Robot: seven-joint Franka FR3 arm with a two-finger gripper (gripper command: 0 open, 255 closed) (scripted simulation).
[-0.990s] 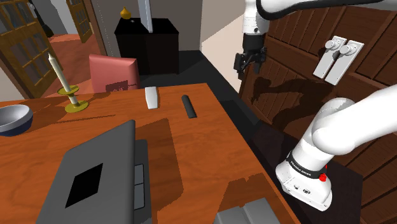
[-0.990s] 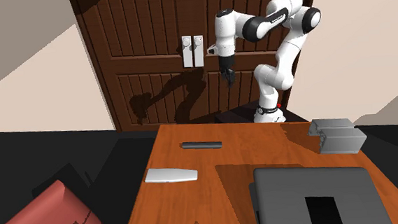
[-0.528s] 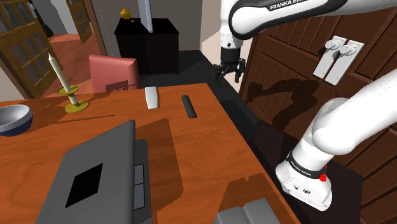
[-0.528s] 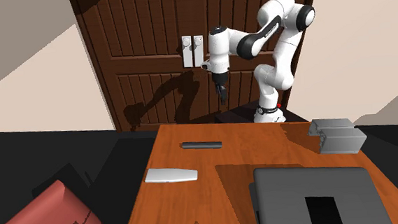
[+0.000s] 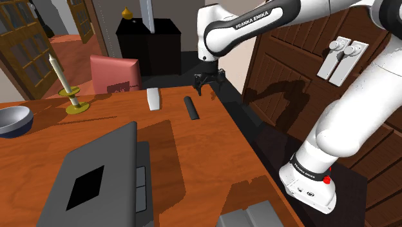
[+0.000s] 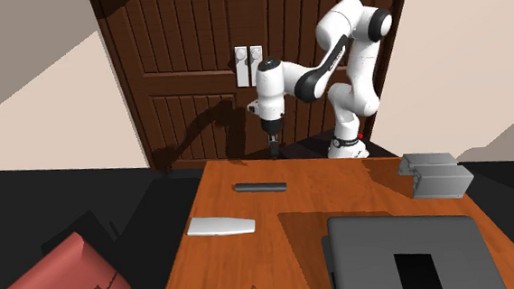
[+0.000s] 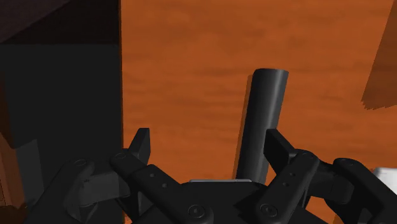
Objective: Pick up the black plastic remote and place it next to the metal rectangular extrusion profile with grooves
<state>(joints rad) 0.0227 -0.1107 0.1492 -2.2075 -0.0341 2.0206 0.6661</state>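
Observation:
A slim black remote (image 5: 191, 107) lies on the orange-brown wooden table (image 5: 193, 155), close to the edge nearest the door. To its left in the shoulder view lies a white tapered object. The second exterior view has the remote (image 6: 259, 187) behind the white object. My gripper (image 5: 208, 82) hangs open above the table's edge, just beyond the remote and apart from it. In the wrist view the remote (image 7: 264, 121) runs away from the gripper (image 7: 210, 145), in line with one finger (image 7: 278, 145). Nothing sits between the fingers.
An open grey laptop (image 5: 96, 177) covers the table's near side. A candle in a holder (image 5: 67, 87), a bowl (image 5: 13, 119) and a red chair (image 5: 114, 74) stand at the shoulder view's left. The grey extrusion profile sits at the corner. A wooden door (image 6: 197, 70) stands behind the arm.
The arm has swung from in front of the door towards the table and come lower. The gripper now hovers near the remote. Remote and profile have not moved.

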